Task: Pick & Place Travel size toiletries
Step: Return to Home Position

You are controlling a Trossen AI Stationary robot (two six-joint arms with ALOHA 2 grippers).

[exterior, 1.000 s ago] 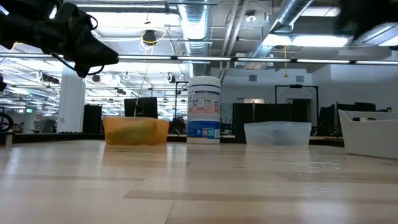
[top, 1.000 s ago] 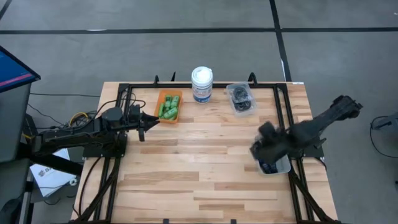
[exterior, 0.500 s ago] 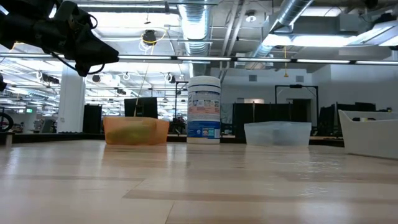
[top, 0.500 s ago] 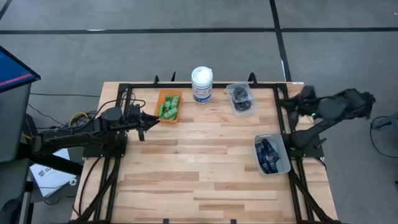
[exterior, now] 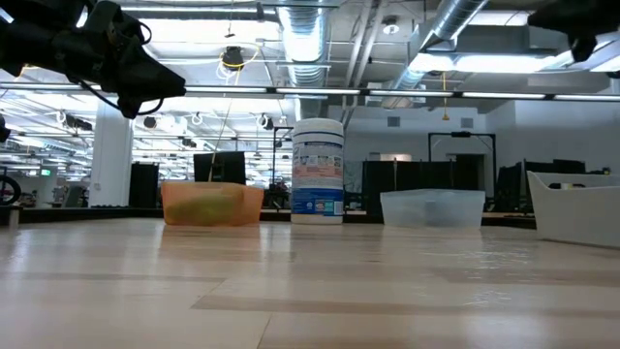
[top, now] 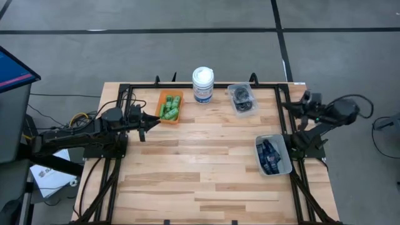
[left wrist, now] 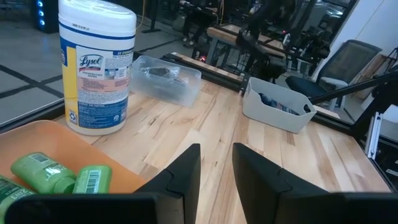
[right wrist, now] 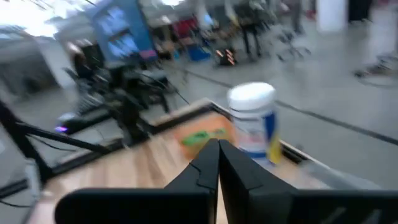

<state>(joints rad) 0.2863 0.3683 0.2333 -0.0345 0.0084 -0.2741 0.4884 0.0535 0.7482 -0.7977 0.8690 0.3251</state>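
In the high view, a grey concrete floor [top: 187, 56] crossed by dark lines [top: 156, 30] is seen around the light wooden table [top: 206, 187], and a blue-lit screen [top: 12, 69] is cut off at the left edge. In the low view, a ceiling hung with silver ducts [exterior: 308, 39] and bright strip lights [exterior: 455, 60] is shown across the top, with a white column [exterior: 111, 165] at the left and dark stands [exterior: 218, 167] across the middle. A grey office chair [left wrist: 351, 62] is seen at the upper right of the left wrist view.
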